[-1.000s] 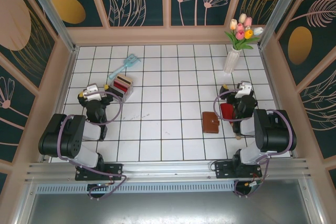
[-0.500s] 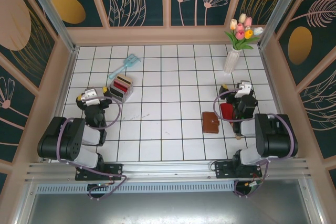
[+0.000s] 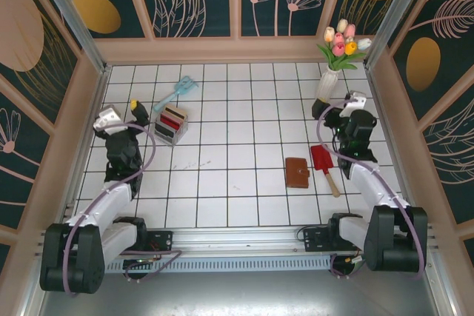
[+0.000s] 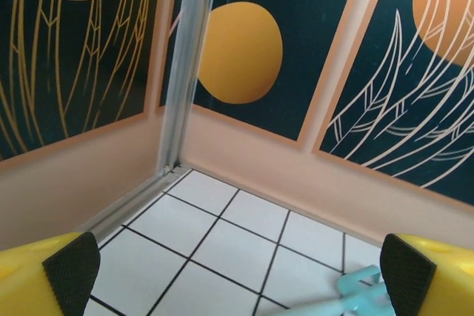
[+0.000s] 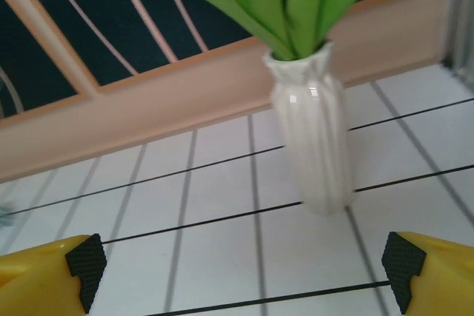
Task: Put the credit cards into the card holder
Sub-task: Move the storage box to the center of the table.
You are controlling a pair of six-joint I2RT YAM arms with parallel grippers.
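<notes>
Vase (image 5: 311,138) stands ahead of the spread, empty right fingers (image 5: 85,260) and could topple if they push forward; left fingers (image 4: 70,264) gape empty too.

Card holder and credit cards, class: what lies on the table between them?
In the top view, only bare white tiles lie between the card holder and the credit cards.
</notes>
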